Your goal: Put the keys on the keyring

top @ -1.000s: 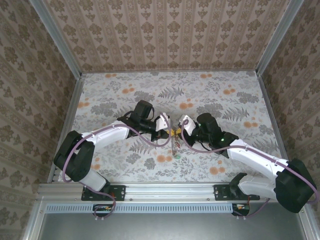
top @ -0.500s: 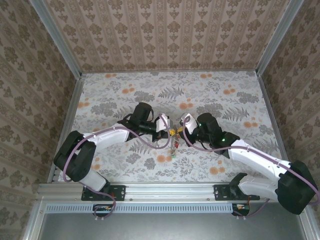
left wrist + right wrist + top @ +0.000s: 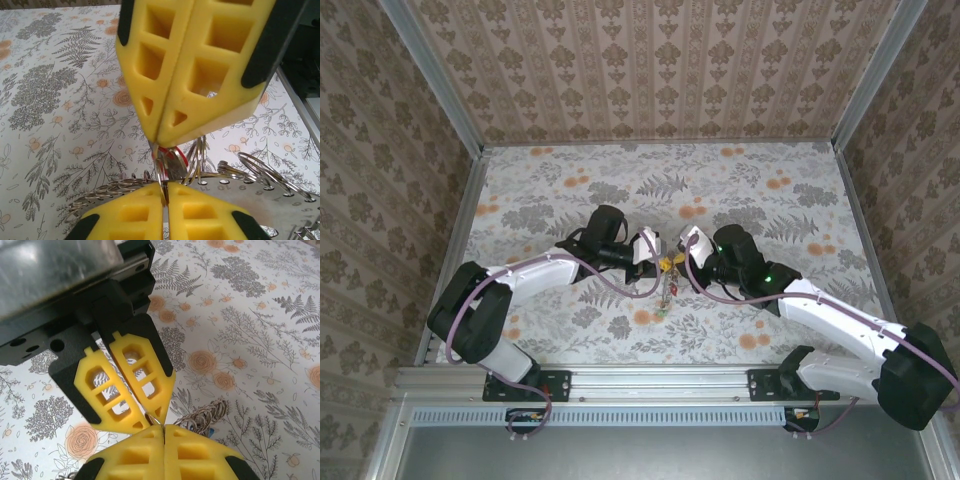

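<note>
The keyring (image 3: pixel 260 197) is a flat metal plate with numbered holes and small wire rings along its rim. In the top view it hangs edge-on (image 3: pixel 665 295) under both grippers, above the table. My left gripper (image 3: pixel 165 187) is shut on a thin wire ring at the rim. My right gripper (image 3: pixel 156 142) comes in from opposite, tips almost touching the left ones, and is shut on a thin wire ring. In the right wrist view my right gripper (image 3: pixel 164 429) meets the left gripper (image 3: pixel 152 422) over a small ring. Small red and green pieces hang below the grippers.
The flowered table (image 3: pixel 760 190) spreads on all sides of the grippers, closed in by patterned walls (image 3: pixel 650 70) and metal rails. Both arms reach to the middle from the near edge. A bunch of the keyring's wire rings (image 3: pixel 200 417) hangs just right of my right fingers.
The hanging keyring has swung slightly to the left under the grippers. Both grippers stay tip to tip at the same spot.
</note>
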